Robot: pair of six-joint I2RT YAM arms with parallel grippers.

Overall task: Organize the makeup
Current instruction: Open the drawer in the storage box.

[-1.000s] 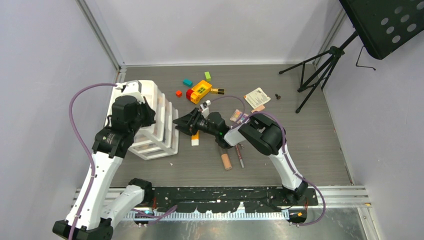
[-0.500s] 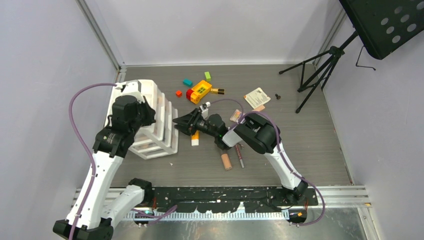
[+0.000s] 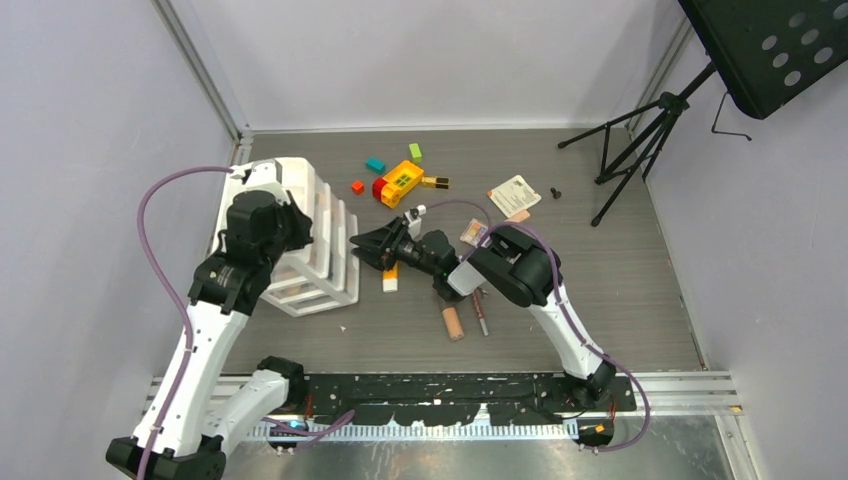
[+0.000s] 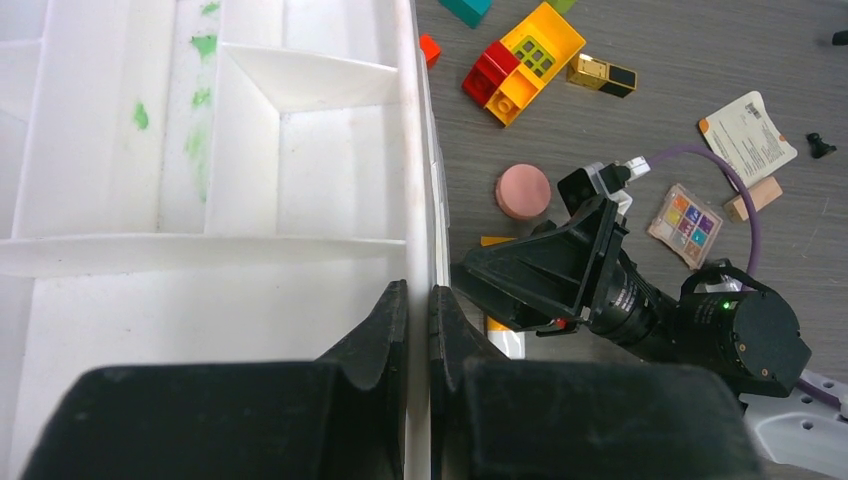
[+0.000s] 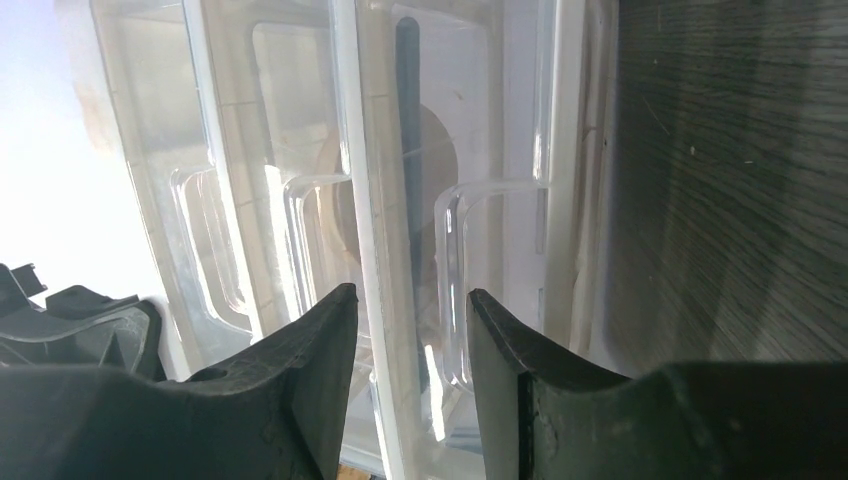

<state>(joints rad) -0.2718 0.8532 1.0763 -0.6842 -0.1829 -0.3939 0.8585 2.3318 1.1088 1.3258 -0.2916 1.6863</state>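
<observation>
A white drawer organizer stands at the left. My left gripper is shut on its top wall. My right gripper is open, its jaws apart in front of the clear drawer fronts, close to a drawer handle. A dark brush shows through a drawer. On the table lie an orange tube with a white cap, a pink compact, an eyeshadow palette, a gold-black lipstick, a beige tube and a red pencil.
A yellow-and-red toy brick and small teal, green and red blocks lie behind the right gripper. A leaflet lies further right. A black tripod stands at the back right.
My right arm's elbow has shifted a little to the left while its gripper stays at the drawer fronts. My left gripper keeps its hold on the organizer.
</observation>
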